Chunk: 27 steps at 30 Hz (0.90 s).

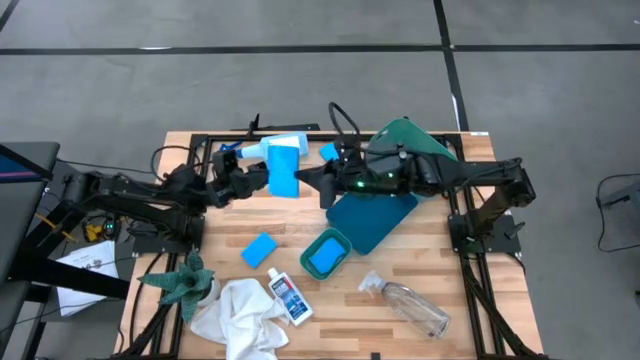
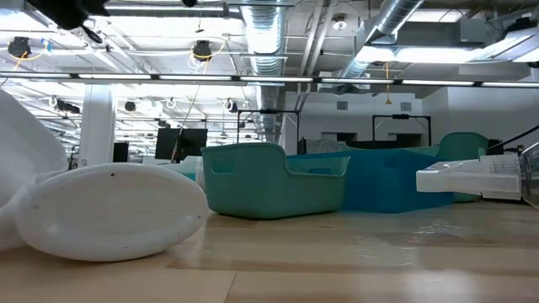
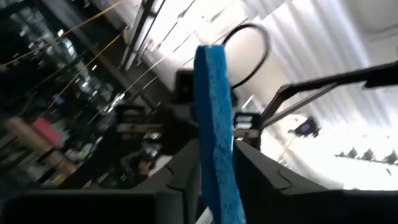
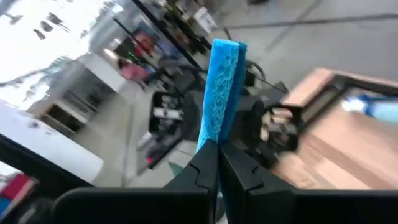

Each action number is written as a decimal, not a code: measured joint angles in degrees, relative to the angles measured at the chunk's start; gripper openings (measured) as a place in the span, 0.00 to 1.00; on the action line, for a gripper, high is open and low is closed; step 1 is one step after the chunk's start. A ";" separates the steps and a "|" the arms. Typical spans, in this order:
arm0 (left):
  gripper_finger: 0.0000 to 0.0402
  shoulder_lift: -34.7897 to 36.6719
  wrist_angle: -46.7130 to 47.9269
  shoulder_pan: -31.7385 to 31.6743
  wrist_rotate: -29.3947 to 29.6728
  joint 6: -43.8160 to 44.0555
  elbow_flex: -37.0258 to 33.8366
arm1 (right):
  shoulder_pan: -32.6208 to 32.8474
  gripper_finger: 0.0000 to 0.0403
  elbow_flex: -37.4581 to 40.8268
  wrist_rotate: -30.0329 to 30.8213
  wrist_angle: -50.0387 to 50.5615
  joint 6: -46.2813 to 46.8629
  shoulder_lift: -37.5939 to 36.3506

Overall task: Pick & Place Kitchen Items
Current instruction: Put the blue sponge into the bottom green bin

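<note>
A light blue rectangular sponge point(image 1: 285, 170) hangs in the air over the far middle of the table, between my two grippers. My left gripper point(image 1: 262, 180) comes from the left and my right gripper point(image 1: 306, 182) from the right; the right is shut on it and the left is opening to let it go. Each wrist view shows the sponge edge-on between that arm's fingers point(image 3: 214, 124) point(image 4: 221, 93). A white spray bottle with a blue trigger point(image 1: 262, 148) lies behind the sponge. A second blue sponge point(image 1: 260, 250) lies flat on the table. A small blue-labelled white bottle point(image 1: 290, 297), a white cloth point(image 1: 240, 315) and a clear bottle point(image 1: 412, 306) lie near the front edge. My left gripper is letting go of the sponge's left end point(image 3: 219, 186), still between its two fingers, one on each broad face. The fingers come slanting upward from the table's left. The sponge is lifted clear of the table. My right gripper pinches the sponge's right end point(image 4: 211, 140) between its two fingers, one on each broad face. The fingers come level from the table's right. The sponge reaches out from them toward the left gripper, clear of the table.
A small teal tub point(image 1: 326, 254) holding something blue stands in the middle, next to a dark blue tray point(image 1: 372, 216). A green bin point(image 1: 408, 138) is at the far right, with a small blue piece point(image 1: 328, 152) beside it. A green spiky plant point(image 1: 185, 282) stands at the front left.
</note>
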<state>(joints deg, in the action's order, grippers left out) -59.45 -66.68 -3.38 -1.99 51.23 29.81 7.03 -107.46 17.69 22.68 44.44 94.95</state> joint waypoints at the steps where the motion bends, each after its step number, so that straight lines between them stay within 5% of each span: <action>1: 0.26 0.78 1.70 -0.56 -0.52 -0.01 -0.13 | 0.48 0.00 0.00 1.15 0.71 0.32 -0.23; 8: 0.38 9.47 12.58 -6.42 -0.89 -2.85 -1.73 | 5.08 0.00 -0.14 9.84 11.50 7.17 -1.83; 16: 0.41 14.45 21.01 -13.86 -3.02 -1.89 -1.69 | 13.89 0.00 0.10 22.14 26.89 26.14 -0.80; 27: 0.37 12.31 21.75 -16.57 -11.99 5.03 -1.69 | 28.60 0.00 14.56 42.89 20.97 52.96 -0.89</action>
<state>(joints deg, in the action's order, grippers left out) -47.14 -44.93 -19.94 -13.98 56.26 28.12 35.63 -92.90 60.58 43.65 97.40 94.06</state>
